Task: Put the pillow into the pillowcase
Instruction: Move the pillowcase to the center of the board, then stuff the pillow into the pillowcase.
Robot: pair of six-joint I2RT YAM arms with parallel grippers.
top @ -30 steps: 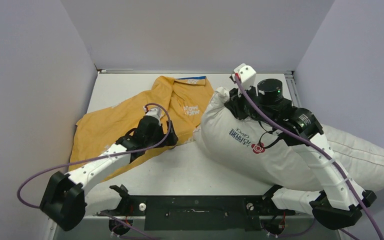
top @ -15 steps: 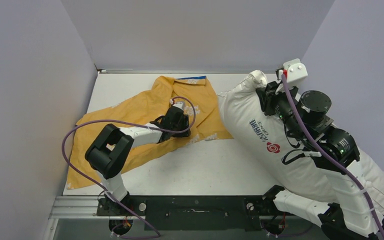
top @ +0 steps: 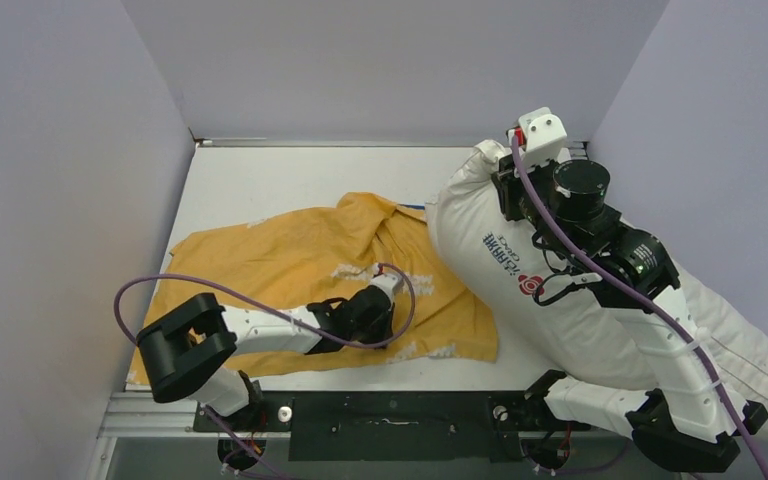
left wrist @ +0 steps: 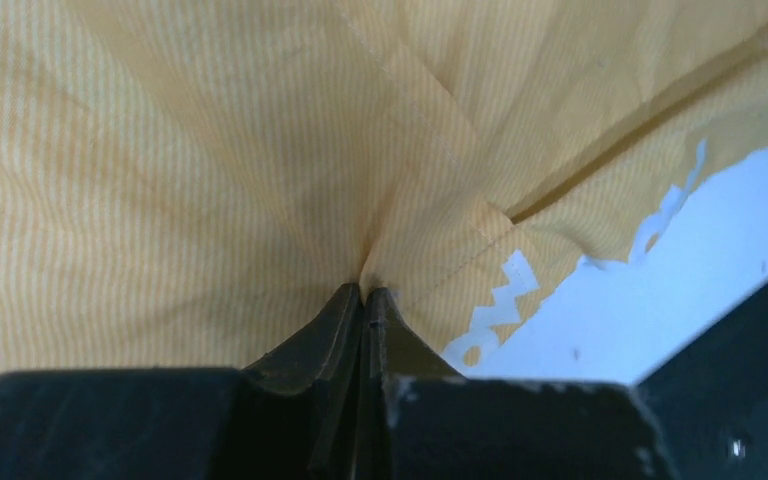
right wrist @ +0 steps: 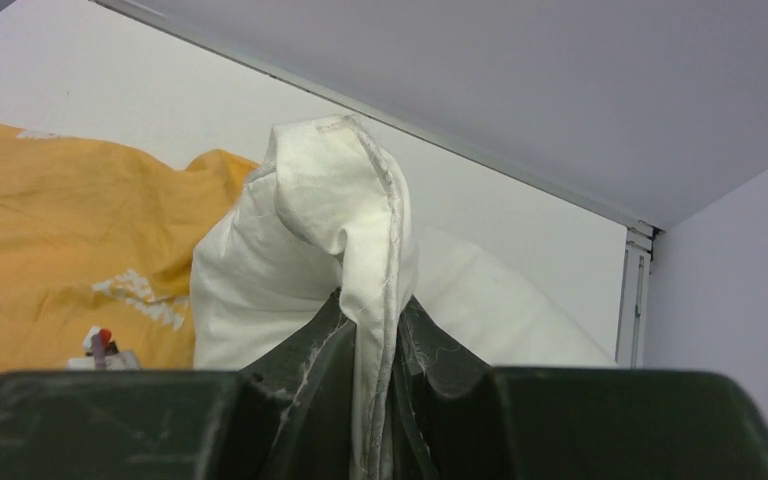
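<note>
**A:** From overhead, where is everything lying?

**B:** The pillowcase [top: 290,255] is lying orange side up on the desk [top: 290,175]. The pillow [top: 580,330] is leaning just right of the pillowcase, touching its right edge. Blue print [top: 503,256] and a round red mark [top: 530,285] are showing on the pillow, too small for reading.

**A:** And the claws?

**B:** The left claw [top: 385,325] is sitting on the pillowcase's near part. The right claw [top: 505,185] is gripping the pillow's upper corner, right of the pillowcase's far end.

**A:** What is the left wrist camera showing?

**B:** The left claw [left wrist: 364,297] is pressed together, pinching a gathered fold of the pillowcase [left wrist: 210,150]. White letters "ow" [left wrist: 495,305] are showing by the pillowcase's hem, with bare desk [left wrist: 680,260] lying past it.

**A:** And the right wrist camera?

**B:** The right claw [right wrist: 375,325] is clamping the pillow's [right wrist: 310,230] seamed corner, which is standing up between the jaws. It is rising just right of the pillowcase [right wrist: 50,230], which is showing white print too blurred for reading.
</note>
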